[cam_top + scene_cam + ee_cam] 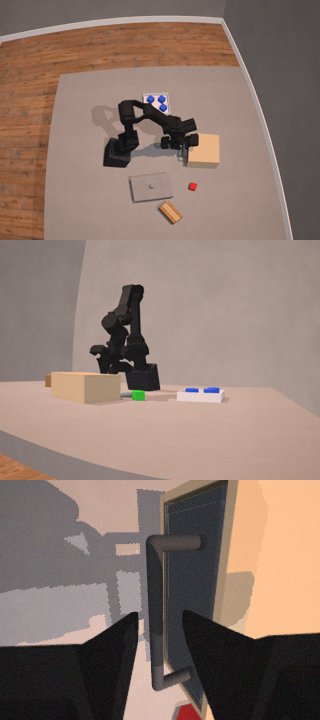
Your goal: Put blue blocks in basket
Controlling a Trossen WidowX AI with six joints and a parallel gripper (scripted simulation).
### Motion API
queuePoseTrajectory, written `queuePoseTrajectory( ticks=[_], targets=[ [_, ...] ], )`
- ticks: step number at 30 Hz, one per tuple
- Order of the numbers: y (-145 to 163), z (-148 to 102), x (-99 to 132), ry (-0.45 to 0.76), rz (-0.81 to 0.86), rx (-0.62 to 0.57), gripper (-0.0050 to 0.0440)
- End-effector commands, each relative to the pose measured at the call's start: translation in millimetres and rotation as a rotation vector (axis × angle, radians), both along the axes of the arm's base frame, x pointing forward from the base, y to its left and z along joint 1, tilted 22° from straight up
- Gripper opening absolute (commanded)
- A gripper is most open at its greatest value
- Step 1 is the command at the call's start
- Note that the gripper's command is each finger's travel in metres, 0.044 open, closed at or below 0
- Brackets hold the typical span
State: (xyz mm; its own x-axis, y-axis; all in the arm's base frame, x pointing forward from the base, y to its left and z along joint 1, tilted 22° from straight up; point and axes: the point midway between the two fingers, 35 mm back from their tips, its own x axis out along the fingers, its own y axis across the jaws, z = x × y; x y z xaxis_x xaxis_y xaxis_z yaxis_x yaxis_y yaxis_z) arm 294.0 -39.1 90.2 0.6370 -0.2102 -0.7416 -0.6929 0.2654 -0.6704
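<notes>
The claw hangs low at the front of the tan drawer cabinet, its two dark fingers set either side of the grey bar handle; they are part-spread, with a visible gap to the bar on both sides, gripping nothing. The dark drawer front sits flush in its frame. In the top view, the white basket stands at eleven o'clock from the claw, upright on the tabletop, with three blue blocks inside it. A red block lies at five o'clock from the claw, and a grey lidded box with a small knob sits at seven o'clock. A striped wooden block lies just beyond that box. In the side view a green block rests between the cabinet and the basket.
</notes>
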Motion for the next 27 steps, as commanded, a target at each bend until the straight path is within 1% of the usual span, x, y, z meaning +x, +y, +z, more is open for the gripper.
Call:
queuePoseTrajectory(
  ticks=[1, 8, 9, 27],
  targets=[
    [-1.1, -7.8, 2.5, 0.008, 0.003, 0.003, 0.0148],
    [-1.1, -7.8, 2.5, 0.008, 0.003, 0.003, 0.0148],
    [-1.1, -7.8, 2.5, 0.008, 0.003, 0.003, 0.0000],
    [-0.2, -8.7, 0.2, 0.008, 0.003, 0.003, 0.0000]
  ],
)
